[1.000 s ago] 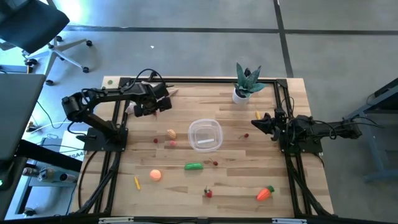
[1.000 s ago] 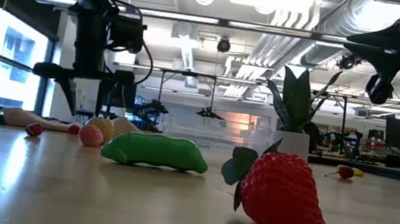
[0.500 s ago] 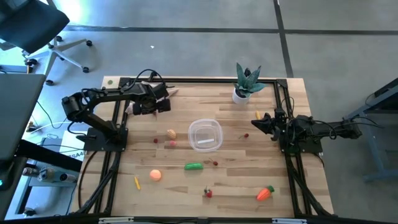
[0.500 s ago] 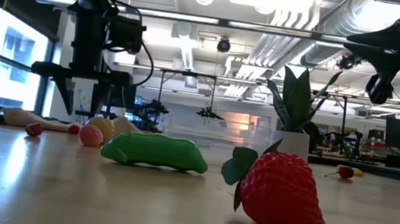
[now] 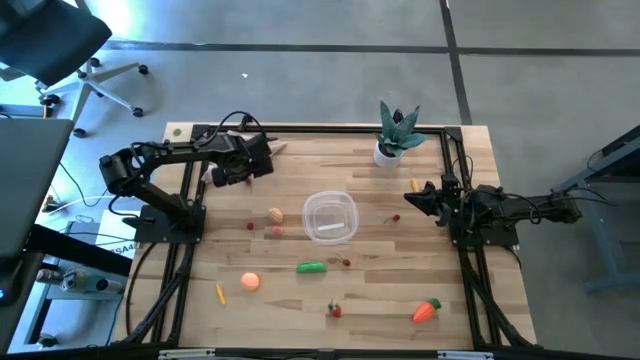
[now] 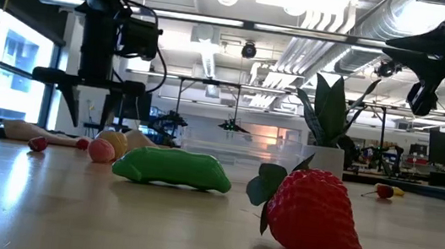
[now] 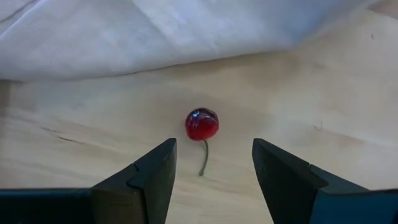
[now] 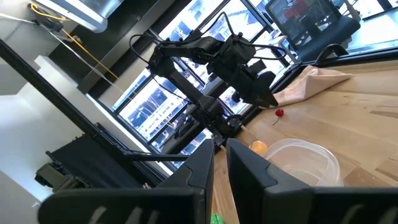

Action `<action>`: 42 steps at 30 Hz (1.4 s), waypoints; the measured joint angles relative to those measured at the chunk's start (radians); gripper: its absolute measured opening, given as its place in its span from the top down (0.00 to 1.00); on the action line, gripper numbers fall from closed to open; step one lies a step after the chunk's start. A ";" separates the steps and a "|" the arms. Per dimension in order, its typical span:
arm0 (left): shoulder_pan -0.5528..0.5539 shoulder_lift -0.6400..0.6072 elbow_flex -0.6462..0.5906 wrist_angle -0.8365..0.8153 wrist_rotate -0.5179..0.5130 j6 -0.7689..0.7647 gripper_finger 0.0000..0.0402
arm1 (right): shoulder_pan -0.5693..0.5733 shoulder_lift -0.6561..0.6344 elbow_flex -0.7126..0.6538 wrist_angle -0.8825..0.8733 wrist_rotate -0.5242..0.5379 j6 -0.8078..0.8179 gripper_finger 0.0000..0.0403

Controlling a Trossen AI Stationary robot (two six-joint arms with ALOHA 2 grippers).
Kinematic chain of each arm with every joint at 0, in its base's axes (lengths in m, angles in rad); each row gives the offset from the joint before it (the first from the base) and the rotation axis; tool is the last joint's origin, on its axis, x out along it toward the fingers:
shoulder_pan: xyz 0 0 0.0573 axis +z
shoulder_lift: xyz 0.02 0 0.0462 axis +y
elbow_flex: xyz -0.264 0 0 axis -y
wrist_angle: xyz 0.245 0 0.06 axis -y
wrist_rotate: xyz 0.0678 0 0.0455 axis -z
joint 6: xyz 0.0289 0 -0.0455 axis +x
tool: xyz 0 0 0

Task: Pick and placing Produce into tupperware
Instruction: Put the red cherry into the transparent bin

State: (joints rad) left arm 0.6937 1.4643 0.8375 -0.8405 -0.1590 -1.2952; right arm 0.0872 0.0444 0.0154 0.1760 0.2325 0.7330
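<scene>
I am looking down on a pale wooden table (image 5: 400, 290) framed by a black rail, with grey floor all around and an open office showing behind it in the low view. The tupperware (image 5: 329, 217) is sitting near the middle of the table, clear and, as far as I can make out from above, holding nothing. Around it the produce is lying scattered: a tan piece (image 5: 275, 213) and a small pink piece (image 5: 274, 230) just to its left-arm side, the green pepper (image 5: 311, 267) just toward the near edge, the orange ball (image 5: 249, 282) farther that way, and the strawberry (image 5: 335, 310) and carrot (image 5: 427, 311) well apart from it at the near edge. The spiky plant (image 5: 397, 131) is standing in its white pot beyond the tupperware, toward the far edge. Small pieces are lying between the tupperware and each arm. My left gripper (image 7: 213, 163) is hanging over the far left part of the table, away from the tupperware; its fingers are about half open, gripping nothing, with a red cherry (image 7: 201, 124) lying between them on the wood beside a beige cloth (image 7: 186, 31). The right gripper (image 8: 219, 163) is waiting to the tupperware's right, its fingers nearly together and empty.
</scene>
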 joint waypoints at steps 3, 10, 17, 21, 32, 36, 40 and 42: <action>0.000 0.000 0.000 0.000 0.000 -0.044 0.50 | 0.000 0.000 0.000 0.000 0.000 0.000 0.91; 0.001 0.069 0.000 0.008 0.035 -0.082 0.50 | 0.000 0.000 0.000 0.000 0.000 0.000 0.91; 0.001 0.124 0.000 0.028 0.038 -0.100 0.50 | 0.000 0.000 0.000 -0.008 0.000 0.000 0.91; 0.019 0.141 0.000 0.025 0.035 -0.105 0.50 | 0.000 0.000 0.000 -0.012 0.000 0.000 0.91; 0.066 0.145 0.000 0.043 0.038 -0.070 0.50 | 0.000 0.000 0.000 -0.015 0.000 0.000 0.91; 0.066 0.145 0.000 0.066 0.038 -0.066 0.50 | 0.000 0.000 0.000 -0.015 0.000 0.000 0.91; 0.066 0.145 -0.003 0.064 0.036 -0.063 0.50 | 0.000 0.000 0.000 -0.015 0.000 0.000 0.91; 0.066 0.145 -0.016 0.072 0.036 -0.063 0.50 | 0.000 0.000 0.000 -0.015 0.000 0.000 0.91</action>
State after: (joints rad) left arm 0.7597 1.6093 0.8215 -0.7689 -0.1233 -1.3579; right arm 0.0872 0.0444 0.0156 0.1608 0.2321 0.7330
